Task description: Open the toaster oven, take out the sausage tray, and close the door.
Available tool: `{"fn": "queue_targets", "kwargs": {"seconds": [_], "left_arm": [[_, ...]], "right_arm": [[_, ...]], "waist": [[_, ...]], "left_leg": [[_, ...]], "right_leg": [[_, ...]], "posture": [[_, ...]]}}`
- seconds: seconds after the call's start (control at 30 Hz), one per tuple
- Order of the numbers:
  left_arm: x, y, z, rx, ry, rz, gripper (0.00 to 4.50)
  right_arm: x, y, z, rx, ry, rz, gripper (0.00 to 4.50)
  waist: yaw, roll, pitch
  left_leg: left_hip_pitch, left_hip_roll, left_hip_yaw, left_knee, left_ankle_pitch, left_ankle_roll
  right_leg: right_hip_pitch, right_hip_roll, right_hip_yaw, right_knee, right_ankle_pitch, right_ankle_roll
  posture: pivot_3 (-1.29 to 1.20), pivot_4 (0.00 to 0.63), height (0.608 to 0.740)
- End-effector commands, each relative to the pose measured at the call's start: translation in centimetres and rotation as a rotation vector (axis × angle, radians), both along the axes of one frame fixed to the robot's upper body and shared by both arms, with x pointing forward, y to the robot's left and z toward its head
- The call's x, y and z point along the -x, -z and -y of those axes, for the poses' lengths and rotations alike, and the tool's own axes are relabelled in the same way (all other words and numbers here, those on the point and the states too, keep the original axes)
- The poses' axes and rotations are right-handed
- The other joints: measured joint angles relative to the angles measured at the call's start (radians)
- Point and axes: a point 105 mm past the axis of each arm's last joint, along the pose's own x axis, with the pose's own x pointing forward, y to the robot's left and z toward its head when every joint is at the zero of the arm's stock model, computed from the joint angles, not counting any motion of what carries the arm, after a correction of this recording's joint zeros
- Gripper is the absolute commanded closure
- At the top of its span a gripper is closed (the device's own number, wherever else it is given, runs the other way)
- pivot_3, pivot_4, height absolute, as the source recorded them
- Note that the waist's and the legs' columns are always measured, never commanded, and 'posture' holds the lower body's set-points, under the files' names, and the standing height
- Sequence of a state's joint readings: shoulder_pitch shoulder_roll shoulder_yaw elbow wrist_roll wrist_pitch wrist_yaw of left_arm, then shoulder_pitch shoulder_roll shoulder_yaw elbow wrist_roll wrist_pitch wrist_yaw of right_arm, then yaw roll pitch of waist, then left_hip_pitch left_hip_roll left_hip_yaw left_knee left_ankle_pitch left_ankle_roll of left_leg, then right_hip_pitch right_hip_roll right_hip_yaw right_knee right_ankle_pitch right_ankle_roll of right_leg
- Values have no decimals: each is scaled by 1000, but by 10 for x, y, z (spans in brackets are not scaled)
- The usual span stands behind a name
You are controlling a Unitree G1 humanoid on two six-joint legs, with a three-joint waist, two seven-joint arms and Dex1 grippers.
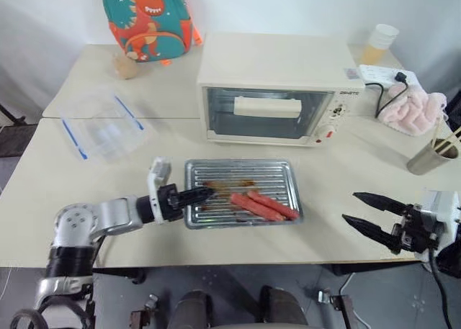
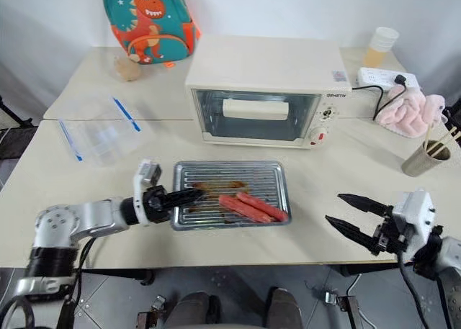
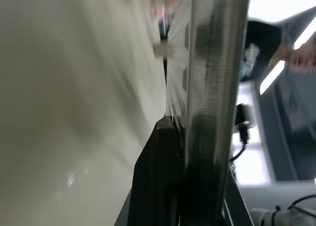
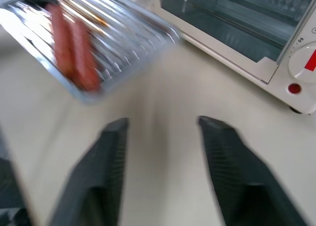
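A clear container [image 1: 104, 131] lies left of me, a metal cup [image 1: 432, 156] right. The sausage tray [image 1: 241, 192] sits before the closed toaster oven [image 1: 270, 88]. My left gripper [image 1: 204, 194], level, pinches its rim; my right gripper [image 1: 364, 212] hovers spread, empty.

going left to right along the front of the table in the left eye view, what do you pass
left gripper shut on the tray's left rim → sausage tray → sausages → right gripper, jaws open → metal cup
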State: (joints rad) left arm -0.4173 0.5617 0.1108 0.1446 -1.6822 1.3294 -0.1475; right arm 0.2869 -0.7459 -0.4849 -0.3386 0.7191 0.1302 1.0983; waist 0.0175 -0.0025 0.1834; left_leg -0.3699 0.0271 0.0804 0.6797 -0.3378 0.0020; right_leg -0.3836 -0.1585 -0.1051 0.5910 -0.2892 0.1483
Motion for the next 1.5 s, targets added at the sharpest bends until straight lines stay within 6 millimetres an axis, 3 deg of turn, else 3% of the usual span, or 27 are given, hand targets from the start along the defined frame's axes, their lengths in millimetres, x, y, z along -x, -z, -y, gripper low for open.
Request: {"fn": "queue_targets", "kwargs": {"seconds": [0.03, 0.1, 0.2, 0.5, 0.6, 0.8, 1.03, 1.13, 1.2, 1.3, 1.5], "left_arm": [[-6, 6, 15, -27, 65, -6, 4500], [-15, 10, 31, -52, 90, -7, 4500], [-28, 18, 48, -72, 85, -12, 4500], [-35, 35, 56, -95, 96, -65, 4500], [-35, 35, 53, -109, 96, -55, 3866], [-32, 33, 36, -156, 83, -39, 2047], [-22, 8, -6, -214, 32, 116, 90], [-13, -2, -33, -263, 2, 251, 39], [-7, -9, -40, -261, 4, 336, 39], [6, -39, -94, -364, -89, 867, 39], [24, -29, -140, -609, -162, 1089, 39]], "right_arm": [[21, -6, -1, -35, -70, -43, 572], [28, -5, 2, -30, -70, -47, 31], [30, -8, 3, -11, -45, 31, 31], [35, -5, -2, -11, -19, 39, 31], [35, -6, -3, -11, -16, 38, 0], [32, -7, -8, -16, -23, 36, 0], [24, -4, -12, -23, -52, 27, 0], [23, -2, -13, -18, -86, 15, 0], [24, -1, -13, -16, -104, 5, 0], [21, -3, -12, -26, -157, -5, 0], [15, -5, -11, -18, -215, 9, 0]], "waist": [[2, 1, 0], [10, 0, 0], [21, 0, 0], [36, 3, -2], [36, 3, -2], [24, 3, -2], [-2, 2, -2], [-6, 2, -1], [-2, 2, -1], [4, 2, -1], [10, 3, -1]], "left_leg": [[0, 1, 1, 0, 0, 0], [-1, 1, 0, 0, 0, 0], [-1, 1, 0, 3, 0, 0], [2, 1, 0, 3, 0, 0], [3, 1, -1, 3, 0, 0], [1, 2, 0, 2, 0, 0], [2, 4, 0, 1, 0, -1], [1, 5, 0, 1, 0, -2], [-1, 5, 1, 0, -1, -2], [-3, 5, 6, 1, -1, -2], [-2, 7, 11, 0, -5, -1]], "right_leg": [[-1, 1, 1, 0, 0, 0], [-1, 2, 1, 0, 0, 0], [1, 3, 1, -1, 0, 0], [3, 2, 1, -2, 1, 0], [5, 2, 1, -2, 1, 0], [2, 3, 1, -2, 1, 0], [1, 4, 2, 0, 1, 0], [-1, 5, 2, 0, 1, 0], [-4, 5, 4, 1, 1, -1], [-8, 5, 6, 1, 1, -1], [-10, 4, 8, -1, -1, -4]], "posture": [[0, 150, 740], [0, 150, 740], [0, 150, 740], [0, 150, 740], [0, 150, 740], [0, 150, 740], [0, 150, 740], [0, 150, 740], [0, 150, 740], [0, 150, 740], [0, 150, 740]]}}
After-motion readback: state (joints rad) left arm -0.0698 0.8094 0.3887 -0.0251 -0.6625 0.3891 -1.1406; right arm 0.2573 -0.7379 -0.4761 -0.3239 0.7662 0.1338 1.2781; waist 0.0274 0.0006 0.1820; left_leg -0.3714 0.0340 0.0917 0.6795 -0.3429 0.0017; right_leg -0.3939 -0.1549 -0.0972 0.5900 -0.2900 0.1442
